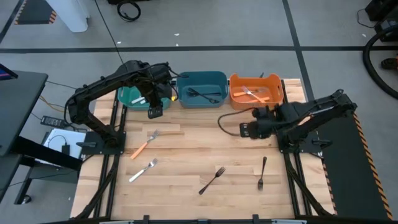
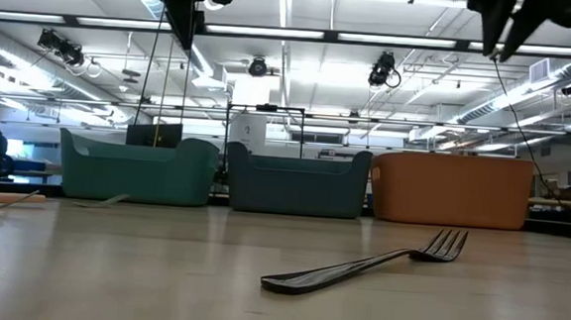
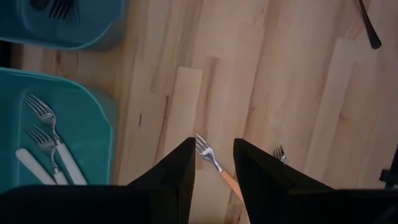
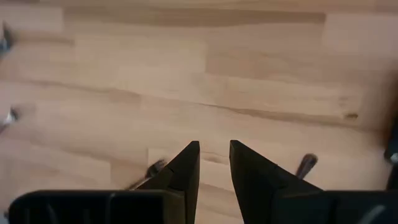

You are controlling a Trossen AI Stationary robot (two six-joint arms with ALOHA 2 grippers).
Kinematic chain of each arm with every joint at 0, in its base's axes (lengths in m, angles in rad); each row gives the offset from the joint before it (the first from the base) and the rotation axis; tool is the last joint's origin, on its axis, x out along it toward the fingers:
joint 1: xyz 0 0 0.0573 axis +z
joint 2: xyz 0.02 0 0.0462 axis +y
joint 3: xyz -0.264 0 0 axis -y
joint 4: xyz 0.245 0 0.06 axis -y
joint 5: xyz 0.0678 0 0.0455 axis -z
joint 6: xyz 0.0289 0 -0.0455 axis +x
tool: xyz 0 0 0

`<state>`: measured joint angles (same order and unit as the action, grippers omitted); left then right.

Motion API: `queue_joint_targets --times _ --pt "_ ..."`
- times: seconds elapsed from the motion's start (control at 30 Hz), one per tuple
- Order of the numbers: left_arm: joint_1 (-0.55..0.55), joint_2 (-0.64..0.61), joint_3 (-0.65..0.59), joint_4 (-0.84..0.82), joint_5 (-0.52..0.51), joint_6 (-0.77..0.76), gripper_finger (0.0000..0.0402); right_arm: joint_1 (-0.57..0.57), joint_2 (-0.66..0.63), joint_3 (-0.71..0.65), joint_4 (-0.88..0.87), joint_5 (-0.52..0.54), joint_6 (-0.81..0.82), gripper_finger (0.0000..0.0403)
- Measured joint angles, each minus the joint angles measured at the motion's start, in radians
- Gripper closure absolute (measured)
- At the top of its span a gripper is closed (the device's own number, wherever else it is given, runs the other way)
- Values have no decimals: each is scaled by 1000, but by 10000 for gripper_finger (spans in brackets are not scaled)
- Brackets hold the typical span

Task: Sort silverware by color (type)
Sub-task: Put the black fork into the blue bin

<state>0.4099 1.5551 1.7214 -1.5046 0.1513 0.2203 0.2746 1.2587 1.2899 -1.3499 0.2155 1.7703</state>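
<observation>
Several pieces of silverware lie flat on the wooden table: an orange-handled fork [image 1: 144, 144], a white fork [image 1: 143, 170] and two black forks [image 1: 212, 180] [image 1: 262, 173]. My left gripper [image 1: 154, 114] hangs open and empty above the table, just in front of the teal bin [image 1: 132, 98]. In its wrist view, the orange-handled fork [image 3: 214, 163] shows far below between the fingers. My right gripper [image 1: 244, 130] hangs open and empty in front of the orange bin [image 1: 273, 84], pointing down at bare wood [image 4: 214, 99].
Three bins stand in a row at the far edge. The teal bin holds white forks [image 3: 46, 146], the blue bin [image 1: 202, 89] holds black pieces, and the orange bin holds orange-handled pieces. In the low view, one black fork [image 2: 368, 264] lies close to the camera.
</observation>
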Motion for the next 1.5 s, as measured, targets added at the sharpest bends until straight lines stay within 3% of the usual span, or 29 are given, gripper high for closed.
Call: queue_joint_targets --times 0.27,0.5,0.73,0.93,1.1,1.5 --pt "2 0 0 14 0 27 283 166 11 -141 8 -74 366 307" --pt "3 0 0 19 0 28 283 287 57 -226 115 -163 542 307" --pt "3 0 0 47 0 27 283 353 164 -287 205 -165 563 307" --pt "2 0 0 49 0 27 283 392 290 -290 237 -266 583 307" --pt "2 0 0 49 0 27 283 434 367 -290 308 -292 616 307" --pt "2 0 0 58 0 26 283 445 497 -290 336 -351 641 307"
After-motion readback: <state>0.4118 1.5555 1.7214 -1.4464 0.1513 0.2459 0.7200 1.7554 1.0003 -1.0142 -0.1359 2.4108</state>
